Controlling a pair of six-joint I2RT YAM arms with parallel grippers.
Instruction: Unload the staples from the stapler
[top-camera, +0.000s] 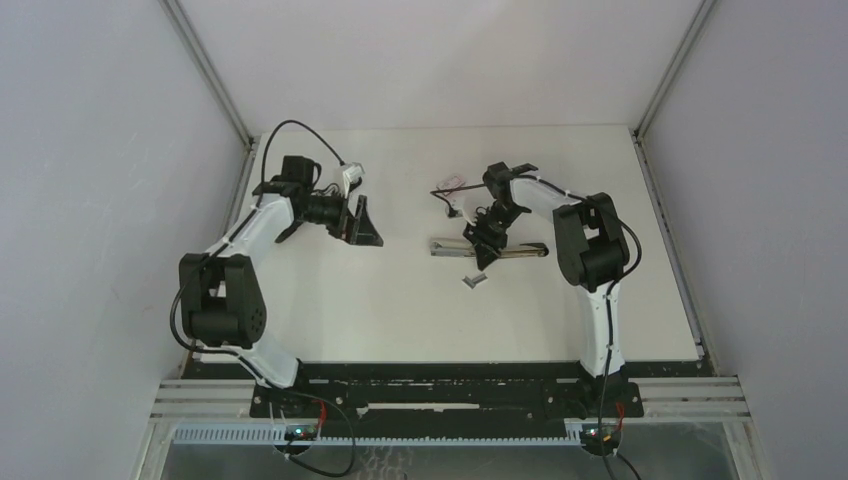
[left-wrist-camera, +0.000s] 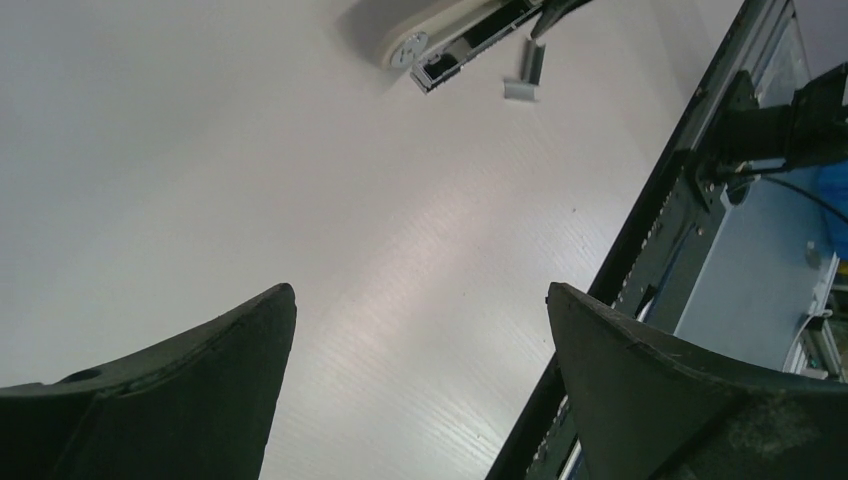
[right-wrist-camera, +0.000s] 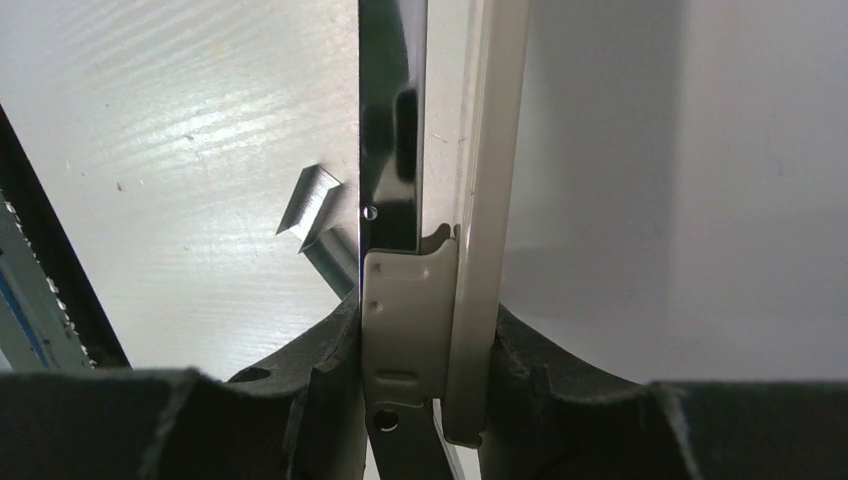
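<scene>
Tabletop (top-camera: 400, 310), seen from above, carries the stapler (top-camera: 445, 246), my right hand (top-camera: 485, 243) closed around it, the staples (top-camera: 474, 281) loose just beside. Left wrist: my left hand (left-wrist-camera: 420, 295) gapes wide, empty, well apart. Right wrist: both fingers (right-wrist-camera: 300, 390) pinch the stapler's bars.

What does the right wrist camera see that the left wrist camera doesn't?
Only the right wrist view: the right gripper squeezing the stapler from both sides, very close up. Only the left wrist view: the left gripper, wide open with nothing in it, far from the stapler. Both show the stapler, the loose staples lying beside it, and the white table.
</scene>
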